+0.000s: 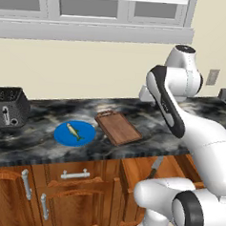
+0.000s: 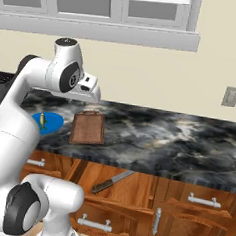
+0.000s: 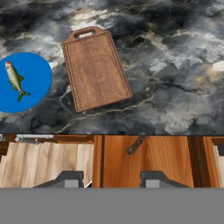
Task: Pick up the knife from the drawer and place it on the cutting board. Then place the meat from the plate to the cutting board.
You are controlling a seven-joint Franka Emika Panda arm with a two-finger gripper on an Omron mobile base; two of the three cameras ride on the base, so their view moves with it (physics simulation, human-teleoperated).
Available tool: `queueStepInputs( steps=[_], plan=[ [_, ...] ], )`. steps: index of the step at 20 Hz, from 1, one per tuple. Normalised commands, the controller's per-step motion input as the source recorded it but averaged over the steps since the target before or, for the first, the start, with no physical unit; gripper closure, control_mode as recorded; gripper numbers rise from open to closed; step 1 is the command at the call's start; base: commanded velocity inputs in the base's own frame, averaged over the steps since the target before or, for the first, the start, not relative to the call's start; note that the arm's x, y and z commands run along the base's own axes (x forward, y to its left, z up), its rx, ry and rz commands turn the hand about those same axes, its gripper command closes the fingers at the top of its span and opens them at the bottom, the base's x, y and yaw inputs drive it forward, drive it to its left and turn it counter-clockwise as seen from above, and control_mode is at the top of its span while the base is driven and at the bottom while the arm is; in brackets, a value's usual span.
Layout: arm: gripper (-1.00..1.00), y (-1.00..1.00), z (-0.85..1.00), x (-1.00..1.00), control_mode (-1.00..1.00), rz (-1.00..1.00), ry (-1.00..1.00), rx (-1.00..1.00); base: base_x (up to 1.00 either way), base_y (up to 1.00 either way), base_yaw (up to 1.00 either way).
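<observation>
A dark marbled counter [image 1: 46, 143] runs above reddish-brown cabinets, with the cutting board [image 1: 118, 127] as its centrepiece. Directly below the board's near edge, the drawer [image 2: 135, 184] stands pulled out, its wooden floor exposed. Just left of the board sits the blue plate [image 1: 75, 133], not touching it. A black toaster [image 1: 7, 107] stands well to the left of the board, beyond the plate. The knife [image 2: 111, 181] lies flat inside the drawer, beneath the board. The meat [image 3: 15, 79] rests on the plate. The end effector [image 3: 112, 179] hangs above the drawer, nearer than the board, its fingers apart and grasping nothing.
</observation>
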Motion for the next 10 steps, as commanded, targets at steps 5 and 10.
queueStepInputs(
  steps=[5, 10],
  plan=[
    [-1.0, 0.0, 0.0, -0.05, -1.0, 0.0, 0.0, 0.0, 0.0, 0.0, 0.0],
    [-1.0, 0.0, 0.0, 0.0, -1.0, 0.0, 0.0, 0.0, 0.0, 0.0, 0.0]
  ],
)
